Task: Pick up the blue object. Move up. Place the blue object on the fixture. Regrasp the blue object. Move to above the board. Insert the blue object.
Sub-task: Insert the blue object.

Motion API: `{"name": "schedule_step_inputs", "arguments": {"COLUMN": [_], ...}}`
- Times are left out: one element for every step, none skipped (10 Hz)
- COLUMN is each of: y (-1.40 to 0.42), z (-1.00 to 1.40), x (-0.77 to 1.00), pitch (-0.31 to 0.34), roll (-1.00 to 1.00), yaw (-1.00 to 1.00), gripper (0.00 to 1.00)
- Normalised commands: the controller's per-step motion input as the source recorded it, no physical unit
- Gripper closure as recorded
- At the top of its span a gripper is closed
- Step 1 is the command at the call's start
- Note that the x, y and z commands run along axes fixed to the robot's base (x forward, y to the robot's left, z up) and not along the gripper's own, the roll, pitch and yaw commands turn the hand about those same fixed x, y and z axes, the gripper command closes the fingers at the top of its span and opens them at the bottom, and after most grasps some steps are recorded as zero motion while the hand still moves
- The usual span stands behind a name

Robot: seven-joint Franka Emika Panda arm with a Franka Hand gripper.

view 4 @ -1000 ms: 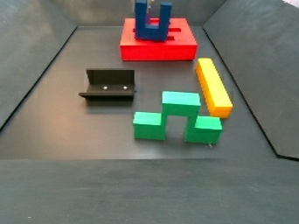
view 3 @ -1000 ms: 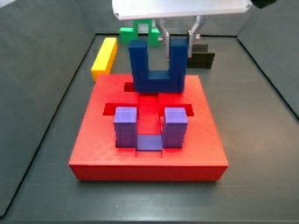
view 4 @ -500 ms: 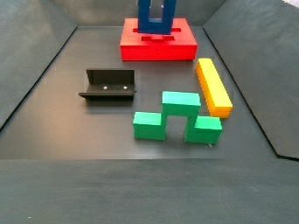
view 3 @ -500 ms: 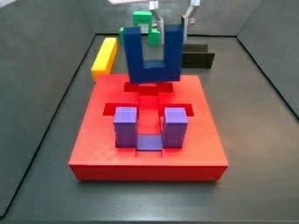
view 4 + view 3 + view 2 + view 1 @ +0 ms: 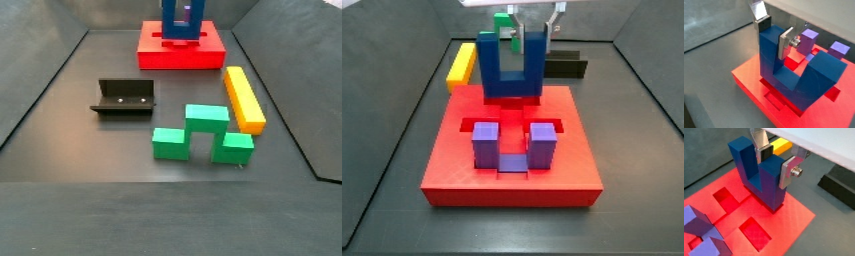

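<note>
the gripper clamps 1 arm of the blue object above the board; both side views show the fixture.

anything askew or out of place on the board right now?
Nothing stands out. The gripper holds one arm of the upright dark blue U-shaped block over the red recessed board; the purple U-shaped block sits upright in the board.

Gripper w/ blue object above board
</note>
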Motion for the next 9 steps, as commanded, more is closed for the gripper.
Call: {"name": "schedule_step_inputs", "arguments": {"y": [-0.07, -0.09, -0.1, -0.11, -0.12, -0.11, -0.06, 0.0, 0.0], "z": [-0.09, 0.0, 0.01, 0.03, 0.0, -0.05, -0.33, -0.44, -0.35], "x": [0.0, 0.04, 0.2, 0.27, 0.32, 0.42, 0.33, 0.18, 0.06], "pitch": [0.361, 0.373, 0.39, 0.377, 0.347, 0.266, 0.13, 0.067, 0.027], "roll": [0.18, 0.21, 0.27, 0.29, 0.24, 0.21, 0.11, 0.07, 0.01], "yaw": [-0.11, -0.13, -0.18, -0.19, -0.15, -0.01, 0.0, 0.0, 0.04], "gripper": [1.0, 1.0, 1.0, 1.0, 1.0, 1.0, 1.0, 1.0, 1.0]}}
